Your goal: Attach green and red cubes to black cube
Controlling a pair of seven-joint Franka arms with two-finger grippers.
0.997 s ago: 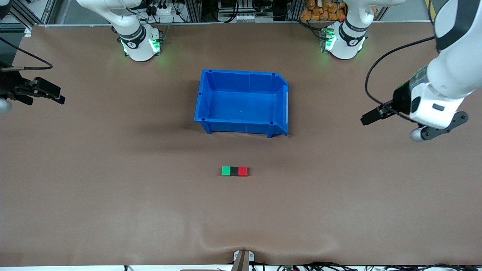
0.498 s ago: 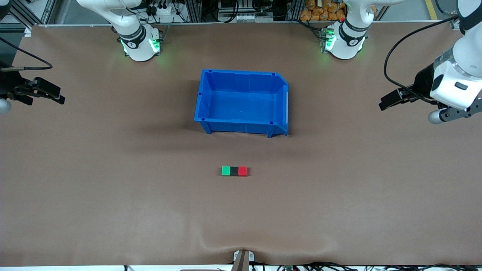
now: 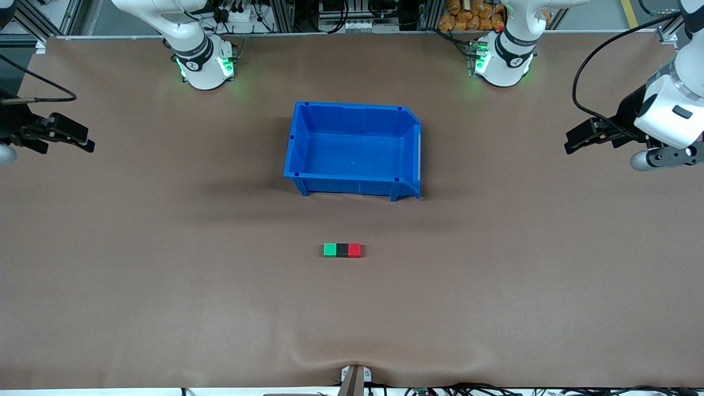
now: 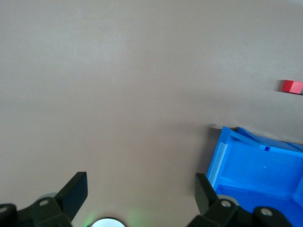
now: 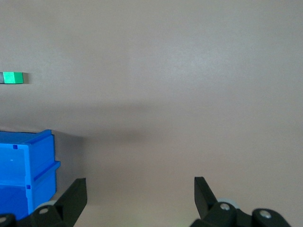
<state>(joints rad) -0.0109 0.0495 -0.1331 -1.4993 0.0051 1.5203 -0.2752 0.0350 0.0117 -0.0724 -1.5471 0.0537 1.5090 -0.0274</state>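
The green cube (image 3: 329, 250), black cube (image 3: 342, 250) and red cube (image 3: 355, 250) lie touching in one row on the brown table, black in the middle, nearer the front camera than the blue bin (image 3: 352, 190). The red cube also shows in the left wrist view (image 4: 292, 86), the green in the right wrist view (image 5: 13, 77). My left gripper (image 3: 572, 144) is open and empty over the left arm's end of the table; its own view shows it too (image 4: 140, 189). My right gripper (image 3: 88, 144) is open and empty over the right arm's end, seen in its own view as well (image 5: 140, 189).
The blue bin has nothing in it and stands mid-table between the arm bases and the cube row; its wall shows in the left wrist view (image 4: 236, 161) and in the right wrist view (image 5: 28, 165). A small bracket (image 3: 355, 377) sits at the table's front edge.
My left arm has swung up and away toward its own end of the table and toward its base. The right arm and the cube row have not moved.
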